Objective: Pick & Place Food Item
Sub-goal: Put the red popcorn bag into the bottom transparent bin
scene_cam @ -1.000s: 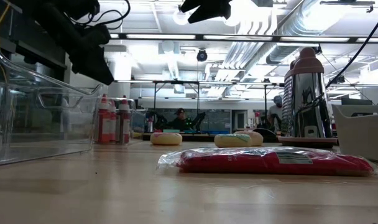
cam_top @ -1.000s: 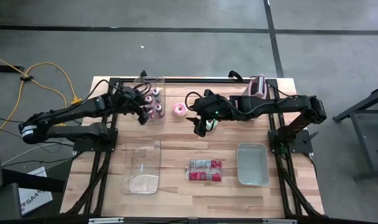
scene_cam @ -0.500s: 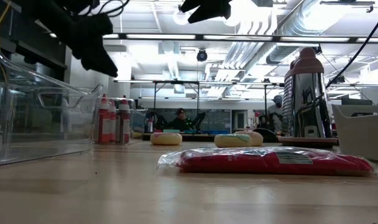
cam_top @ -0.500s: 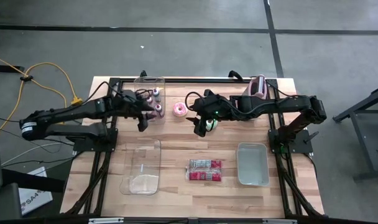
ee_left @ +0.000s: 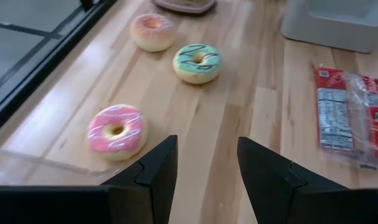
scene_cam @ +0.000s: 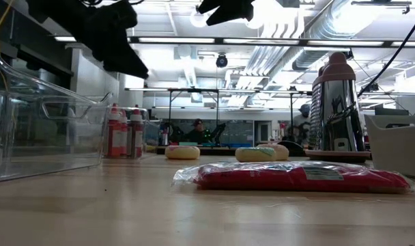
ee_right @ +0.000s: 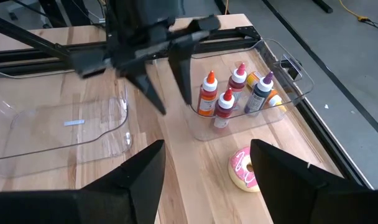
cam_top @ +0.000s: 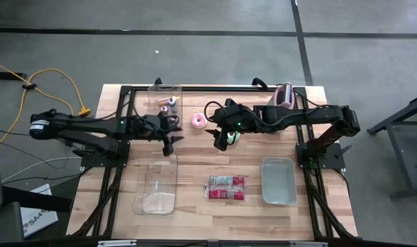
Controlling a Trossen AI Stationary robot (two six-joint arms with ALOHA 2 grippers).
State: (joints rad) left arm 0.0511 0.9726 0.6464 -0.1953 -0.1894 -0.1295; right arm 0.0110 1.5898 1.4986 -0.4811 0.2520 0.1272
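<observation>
A pink donut [ee_left: 116, 129] lies flat on the wooden table, with a green donut [ee_left: 198, 62] and a peach donut [ee_left: 152, 31] beyond it. A red food packet [cam_top: 226, 187] lies flat nearer the front edge. My left gripper [cam_top: 172, 137] hangs open above the table, just left of the pink donut [cam_top: 196, 121] and beside the bottle bin; nothing is between its fingers [ee_left: 158, 168]. My right gripper [cam_top: 219, 142] hangs open higher up, right of the pink donut [ee_right: 245, 169], holding nothing. The right arm largely hides the green and peach donuts in the high view.
A clear bin of sauce bottles [cam_top: 166, 103] stands at the far left-centre. An empty clear bin [cam_top: 157, 182] sits at the near left, a pale tray [cam_top: 279, 180] at the near right, and a metal shaker [cam_top: 284, 96] at the far right. Bare wood lies between the donuts and the packet.
My left gripper has swung from above the bottle bin toward the table's near edge and a little to the right, ending beside the pink donut. It tipped and rolled somewhat on the way and stayed open. The right arm has kept still.
</observation>
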